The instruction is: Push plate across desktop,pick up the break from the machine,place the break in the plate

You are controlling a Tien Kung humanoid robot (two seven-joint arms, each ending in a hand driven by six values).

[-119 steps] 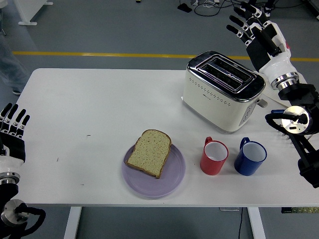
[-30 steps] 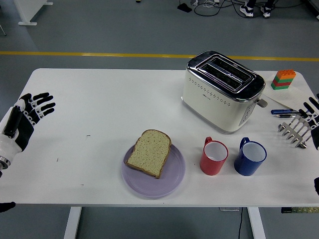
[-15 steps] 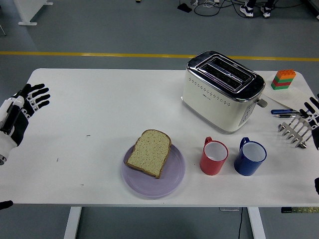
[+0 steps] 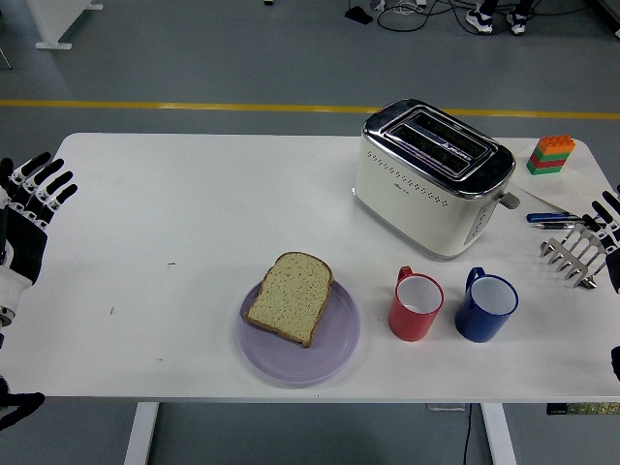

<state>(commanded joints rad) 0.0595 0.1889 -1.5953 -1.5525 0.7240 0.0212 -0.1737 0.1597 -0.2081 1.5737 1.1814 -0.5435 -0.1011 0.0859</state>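
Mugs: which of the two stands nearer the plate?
The red mug. It stands just right of the purple plate, while the blue mug sits beyond it, farther right.

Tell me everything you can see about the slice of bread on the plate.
The slice of brown bread is one roughly square piece with a rounded top, a pale speckled crumb and a darker crust. It lies flat on the round translucent purple plate, toward the plate's left and far side, slightly overhanging the rim there. Nothing else touches it; neither hand is near.
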